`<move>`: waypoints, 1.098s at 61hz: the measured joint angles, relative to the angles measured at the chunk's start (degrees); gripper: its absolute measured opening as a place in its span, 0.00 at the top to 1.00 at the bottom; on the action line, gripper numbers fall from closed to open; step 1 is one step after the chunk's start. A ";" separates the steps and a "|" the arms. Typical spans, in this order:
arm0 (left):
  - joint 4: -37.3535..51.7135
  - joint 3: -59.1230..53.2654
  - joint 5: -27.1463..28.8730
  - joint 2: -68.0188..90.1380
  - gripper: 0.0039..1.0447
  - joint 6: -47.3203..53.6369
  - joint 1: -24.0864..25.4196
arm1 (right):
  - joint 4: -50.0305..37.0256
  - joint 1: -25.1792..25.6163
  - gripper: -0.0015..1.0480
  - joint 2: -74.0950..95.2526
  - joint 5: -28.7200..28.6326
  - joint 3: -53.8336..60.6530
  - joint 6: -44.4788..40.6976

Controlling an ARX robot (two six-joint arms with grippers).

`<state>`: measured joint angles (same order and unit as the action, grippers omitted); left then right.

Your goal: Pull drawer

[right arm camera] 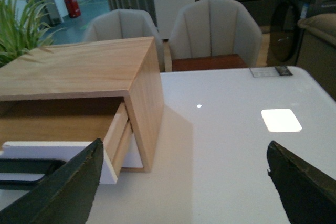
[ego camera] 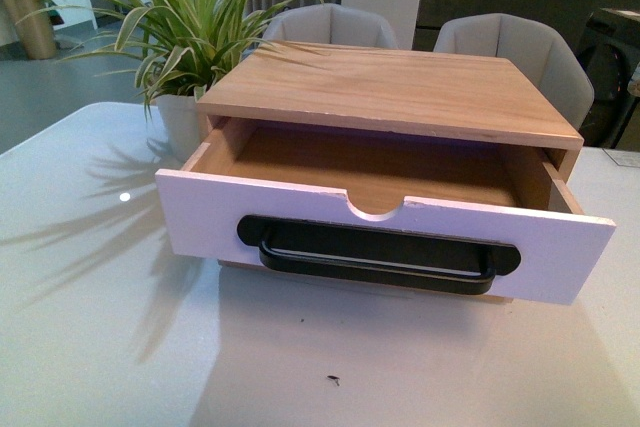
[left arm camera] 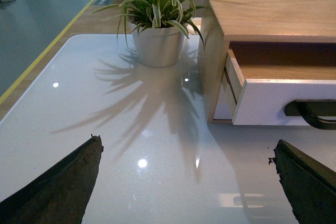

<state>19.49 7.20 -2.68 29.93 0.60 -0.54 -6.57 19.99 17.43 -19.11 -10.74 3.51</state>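
White-fronted, the drawer (ego camera: pixel 385 237) stands pulled well out of its light-wood cabinet (ego camera: pixel 400 92), so both the left gripper (left arm camera: pixel 186 182) and the right gripper (right arm camera: pixel 184 182) hang wide open and empty in front of it.

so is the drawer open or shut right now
Open. The drawer sticks out from the wooden cabinet, its bare wood floor showing and nothing visible inside.

The glossy white table (ego camera: pixel 90 347) carries a light-wood cabinet (ego camera: pixel 400 87) with its drawer (ego camera: pixel 390 232) pulled out, a white plant pot (left arm camera: pixel 157 45) just beside the cabinet, and a small dark speck (ego camera: pixel 333 380).
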 joint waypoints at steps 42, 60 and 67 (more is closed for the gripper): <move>-6.49 -6.49 2.69 -17.00 0.97 -0.48 0.44 | 6.86 -19.74 0.98 -15.34 19.12 8.50 -3.34; -18.60 -6.47 2.69 -27.45 0.97 -0.48 0.44 | 6.64 -19.78 0.98 -17.07 19.12 9.07 -3.34; -19.37 -6.47 2.69 -29.53 0.97 -0.48 0.44 | 6.64 -19.78 0.98 -17.11 19.12 9.07 -3.34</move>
<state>0.12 0.73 0.01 0.40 0.12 -0.10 0.08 0.21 0.32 0.01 -1.67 0.16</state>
